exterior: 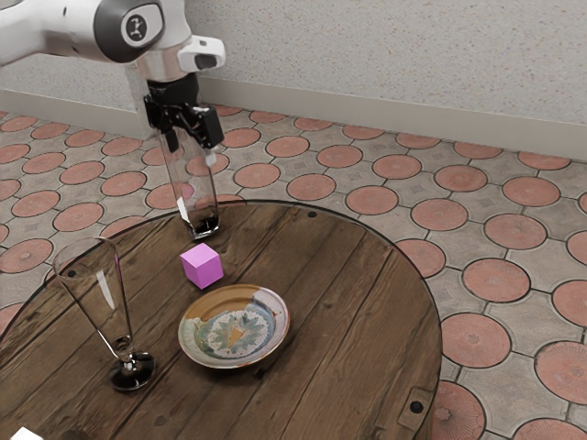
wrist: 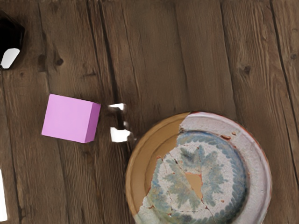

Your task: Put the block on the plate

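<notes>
Your end effector hangs above the table, fingers apart. In the exterior view, the block sits on the table at the plate's 11 o'clock; a goblet stands at 8.

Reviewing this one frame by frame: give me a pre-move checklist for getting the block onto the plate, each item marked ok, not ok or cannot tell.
1. Gripper open and empty: ok, fingers apart with nothing held.
2. Block on the plate: not ok, it sits on the table beside it.
3. Plate flat, with room for the block: ok, nothing on it.
4. Gripper lined up with the block for a grasp: cannot tell.
5. Stemmed glass and tall glass upright: ok, though the tall one may crowd the approach.
</notes>
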Robot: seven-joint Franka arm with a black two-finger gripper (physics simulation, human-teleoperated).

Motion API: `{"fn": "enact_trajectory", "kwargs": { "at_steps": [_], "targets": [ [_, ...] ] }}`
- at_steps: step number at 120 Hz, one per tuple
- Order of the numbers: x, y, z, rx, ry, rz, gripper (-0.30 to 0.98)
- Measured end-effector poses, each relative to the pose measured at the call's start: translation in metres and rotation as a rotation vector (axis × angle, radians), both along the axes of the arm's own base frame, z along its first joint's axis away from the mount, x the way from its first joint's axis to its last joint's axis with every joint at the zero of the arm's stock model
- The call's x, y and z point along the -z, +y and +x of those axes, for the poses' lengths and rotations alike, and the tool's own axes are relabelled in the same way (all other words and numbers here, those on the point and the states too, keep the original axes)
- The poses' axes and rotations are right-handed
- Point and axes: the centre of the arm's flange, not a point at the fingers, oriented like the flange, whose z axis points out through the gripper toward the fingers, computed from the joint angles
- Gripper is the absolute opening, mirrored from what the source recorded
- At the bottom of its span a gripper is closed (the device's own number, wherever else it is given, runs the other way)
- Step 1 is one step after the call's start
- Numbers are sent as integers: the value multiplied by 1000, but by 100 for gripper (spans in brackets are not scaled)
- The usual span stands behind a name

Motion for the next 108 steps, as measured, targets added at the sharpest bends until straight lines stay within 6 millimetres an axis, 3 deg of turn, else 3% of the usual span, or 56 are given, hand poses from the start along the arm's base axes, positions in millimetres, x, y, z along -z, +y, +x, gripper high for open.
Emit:
{"fn": "enact_trajectory", "kwargs": {
  "at_steps": [25, 33, 45, 56, 71, 87, 94, 108],
  "targets": [
    [10, 0, 3, 27, 19, 4, 69],
    [36, 6, 6, 23, 78, 9, 69],
    [81, 33, 13, 13, 139, 17, 69],
    [118, 58, 18, 30, 124, 19, 69],
    [167, 72, 38, 82, 98, 28, 69],
    [203, 88, 55, 103, 67, 8, 69],
    [219, 104, 58, 91, 68, 6, 69],
    [239, 117, 66, 95, 56, 5, 69]
  ]
}}
